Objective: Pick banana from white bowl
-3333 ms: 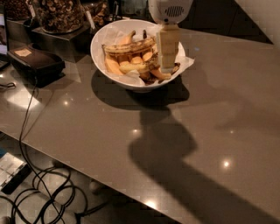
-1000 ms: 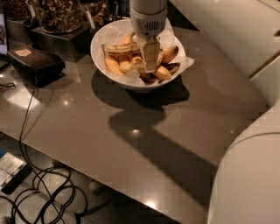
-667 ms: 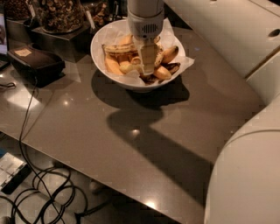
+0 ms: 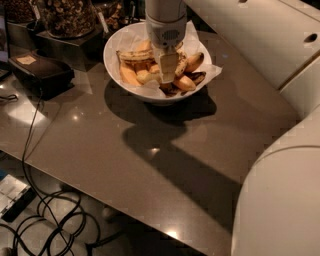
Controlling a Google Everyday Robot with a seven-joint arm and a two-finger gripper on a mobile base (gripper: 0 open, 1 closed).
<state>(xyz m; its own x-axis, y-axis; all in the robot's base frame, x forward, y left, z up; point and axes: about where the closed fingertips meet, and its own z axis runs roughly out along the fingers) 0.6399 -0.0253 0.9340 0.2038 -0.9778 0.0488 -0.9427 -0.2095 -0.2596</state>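
Observation:
The white bowl [image 4: 116, 71] stands at the back of the brown table, lined with white paper that sticks out over its rim. Several bananas lie in it. A long brown-streaked one [image 4: 134, 55] lies at the back left and smooth orange-yellow ones [image 4: 128, 76] lie around it. A short, dull yellow, speckled banana [image 4: 181, 66] lies just right of the middle. My gripper [image 4: 167, 70] hangs straight down from the white wrist into the middle of the bowl, right beside that banana. It hides the fruit beneath it.
Glass jars of nuts [image 4: 65, 15] stand on a dark stand behind and left of the bowl. A black box [image 4: 42, 70] with a cable sits at the table's left. Cables [image 4: 55, 220] lie on the floor below the front edge. My white arm [image 4: 285, 190] fills the right side.
The gripper has moved left from the bowl's right side to its middle and come lower among the bananas. My arm now covers the right of the view.

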